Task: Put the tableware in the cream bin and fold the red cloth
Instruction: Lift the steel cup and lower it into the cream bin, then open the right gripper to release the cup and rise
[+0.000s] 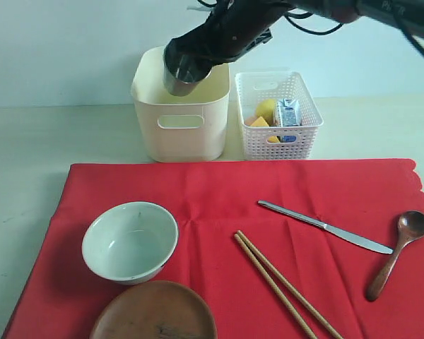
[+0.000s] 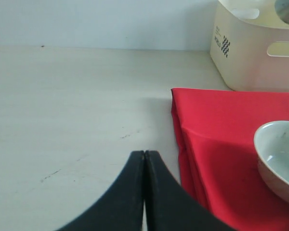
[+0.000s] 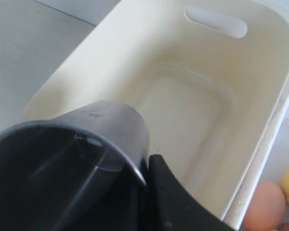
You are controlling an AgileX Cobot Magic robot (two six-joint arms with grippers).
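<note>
The steel cup (image 1: pixel 186 74), judged rigid, light and slippery, is pinched at its rim by the right tool (image 3: pixel 147 168) over the cream bin (image 1: pixel 180 134); the left tool (image 2: pixel 144 183) is pressed together, empty.

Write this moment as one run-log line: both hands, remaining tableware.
right hand: shut on steel cup, above cream bin | left hand: shut, empty, over table | on red cloth: bowl, plate, chopsticks, knife, spoon
</note>
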